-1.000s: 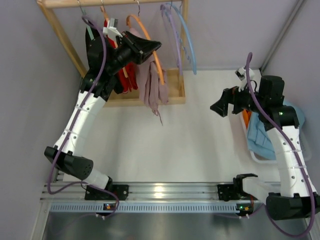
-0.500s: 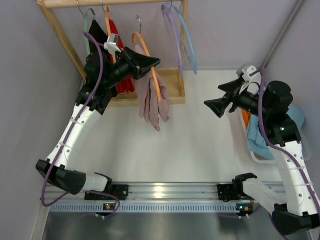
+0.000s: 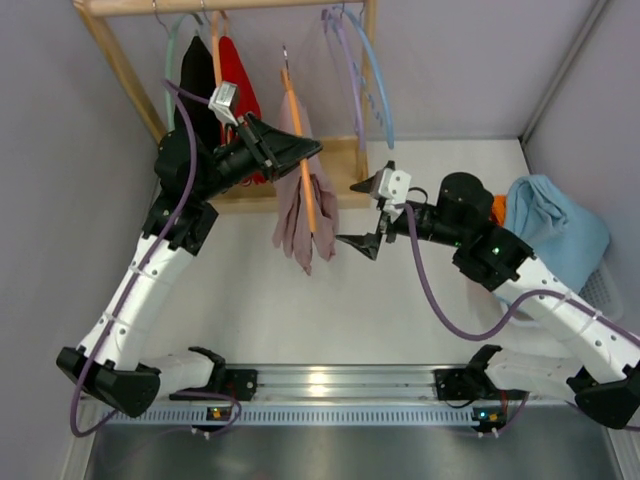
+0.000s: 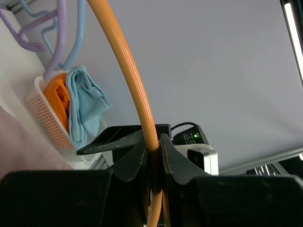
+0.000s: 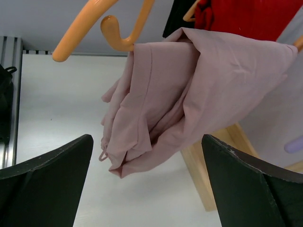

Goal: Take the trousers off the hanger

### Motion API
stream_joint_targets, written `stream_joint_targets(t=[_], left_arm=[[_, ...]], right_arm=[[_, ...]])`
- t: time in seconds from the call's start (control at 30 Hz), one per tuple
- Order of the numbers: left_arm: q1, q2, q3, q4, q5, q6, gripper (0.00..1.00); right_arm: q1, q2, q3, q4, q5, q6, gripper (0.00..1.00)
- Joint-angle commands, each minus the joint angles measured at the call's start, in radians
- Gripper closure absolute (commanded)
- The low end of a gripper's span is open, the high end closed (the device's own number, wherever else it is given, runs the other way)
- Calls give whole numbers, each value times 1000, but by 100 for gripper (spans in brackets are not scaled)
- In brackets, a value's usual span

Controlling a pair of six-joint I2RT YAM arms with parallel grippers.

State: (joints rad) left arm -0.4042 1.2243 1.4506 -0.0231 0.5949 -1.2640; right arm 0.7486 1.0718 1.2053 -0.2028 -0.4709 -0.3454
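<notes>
The dusty-pink trousers (image 3: 296, 212) hang folded over the orange hanger (image 3: 300, 160), held in the air off the rail. My left gripper (image 3: 308, 150) is shut on the hanger's orange bar; in the left wrist view the bar (image 4: 137, 85) runs up from between the closed jaws (image 4: 152, 147). My right gripper (image 3: 364, 213) is open, just right of the trousers and apart from them. In the right wrist view the trousers (image 5: 189, 94) hang ahead between the wide-open jaws (image 5: 149, 165), with the hanger's orange end (image 5: 113, 33) at top left.
A wooden rack (image 3: 345, 170) stands at the back with a red garment (image 3: 236, 70), a black garment (image 3: 200, 75), and a pale green (image 3: 172, 60), lilac (image 3: 345, 60) and blue hanger (image 3: 378, 85). A white basket (image 3: 590, 290) with blue cloth (image 3: 555, 225) sits at right.
My right arm swung left and up to the trousers with its gripper open. My left gripper moved the hanger with the trousers slightly forward, away from the rack.
</notes>
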Motion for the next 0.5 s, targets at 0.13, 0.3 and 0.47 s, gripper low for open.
stream_joint_targets(t=[0.13, 0.3, 0.47], left_arm=[[-13, -89, -1, 242, 65, -12, 100], [-16, -97, -6, 242, 68, -17, 100], [-16, -100, -2, 242, 71, -14, 100]], right_arm=[[141, 63, 26, 174, 67, -132, 1], [181, 99, 19, 267, 181, -132, 1], [184, 96, 14, 316, 293, -138, 1]])
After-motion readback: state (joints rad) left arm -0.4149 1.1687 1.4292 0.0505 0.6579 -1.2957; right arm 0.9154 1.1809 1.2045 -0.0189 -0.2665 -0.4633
